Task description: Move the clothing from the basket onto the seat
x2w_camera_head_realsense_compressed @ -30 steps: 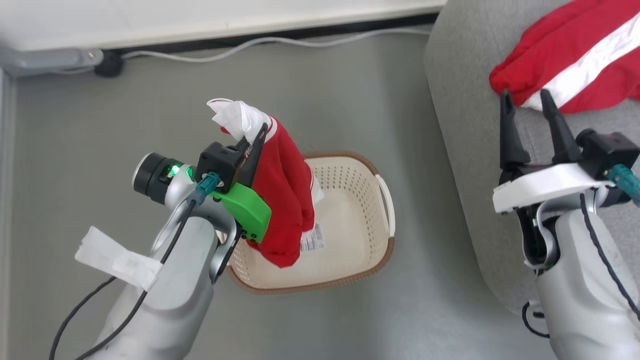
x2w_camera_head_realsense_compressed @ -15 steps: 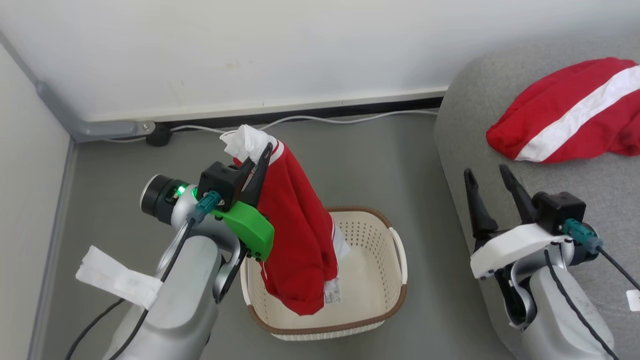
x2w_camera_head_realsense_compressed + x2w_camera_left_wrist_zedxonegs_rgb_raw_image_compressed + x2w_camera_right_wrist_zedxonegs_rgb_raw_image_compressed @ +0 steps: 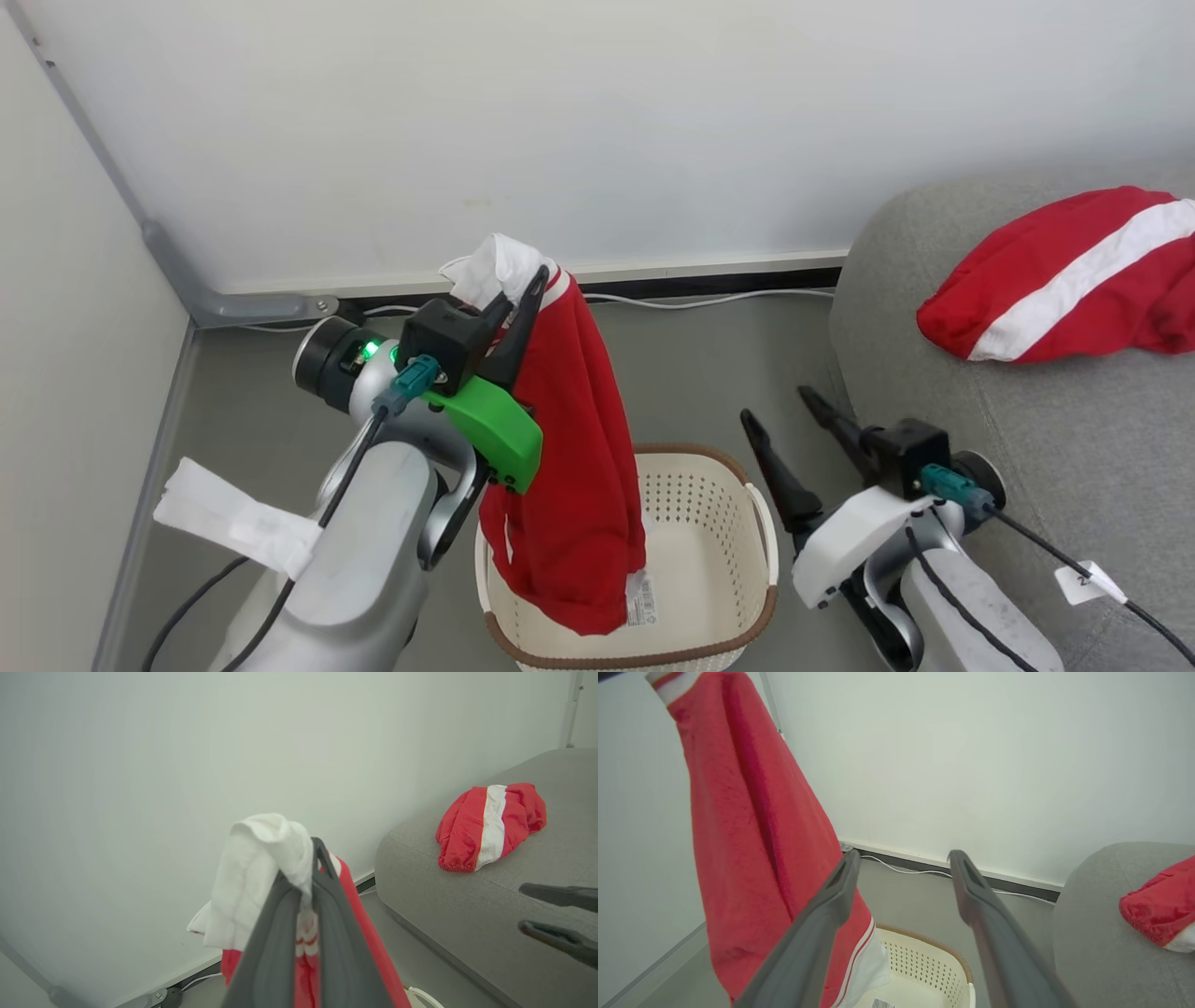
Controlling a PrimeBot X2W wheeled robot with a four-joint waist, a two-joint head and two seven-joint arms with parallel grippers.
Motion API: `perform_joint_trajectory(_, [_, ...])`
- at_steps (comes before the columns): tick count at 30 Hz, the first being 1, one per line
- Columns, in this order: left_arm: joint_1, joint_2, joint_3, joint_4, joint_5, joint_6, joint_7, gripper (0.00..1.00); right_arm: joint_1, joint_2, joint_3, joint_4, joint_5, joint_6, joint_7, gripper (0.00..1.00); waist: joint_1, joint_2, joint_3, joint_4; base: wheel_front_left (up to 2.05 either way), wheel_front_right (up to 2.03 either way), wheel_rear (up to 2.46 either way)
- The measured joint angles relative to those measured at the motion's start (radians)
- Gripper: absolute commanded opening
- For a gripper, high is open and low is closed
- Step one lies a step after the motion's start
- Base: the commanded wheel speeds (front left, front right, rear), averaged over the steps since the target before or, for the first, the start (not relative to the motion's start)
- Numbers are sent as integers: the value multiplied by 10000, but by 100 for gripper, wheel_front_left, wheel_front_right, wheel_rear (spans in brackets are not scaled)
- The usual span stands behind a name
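Remote check, taken from the basket (image 3: 709,504) outward.

1. The left gripper (image 3: 527,289) stands high above the basket's left end. Its fingers are pressed together, pinching the white collar end of the red garment (image 3: 569,485).
2. The garment hangs straight down from that pinch as a long red drape with a thin white stripe near the hem. Its lower edge sits over the left half of the basket, level with the rim or just inside. I cannot tell whether the hem touches the basket's bottom, where a barcode sticker (image 3: 642,597) shows just beside it.
3. The right gripper (image 3: 775,404) is just to the right of the basket, between it and the grey sofa (image 3: 1074,448). Its fingers are spread wide with nothing between them, and they point toward the wall behind the basket.
4. The sofa stands to the right of the basket. A second garment (image 3: 1055,280), red with a broad white band, lies bunched on its cushion, well apart from the basket.
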Motion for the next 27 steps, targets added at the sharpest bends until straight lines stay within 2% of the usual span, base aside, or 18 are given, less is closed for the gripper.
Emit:
perform_joint_trajectory(13, [-37,0,-754,-880,-343,-13,616,0,-789,-19,2859,15,1005,13,0,100,0,0,5,566,0,0,0])
perform_joint_trajectory(27, [-196,8,-1532,-1898,-867,17,1057,0,-1461,-42,3963,986,1709,13,232,100,0,0,25,1142,0,0,0])
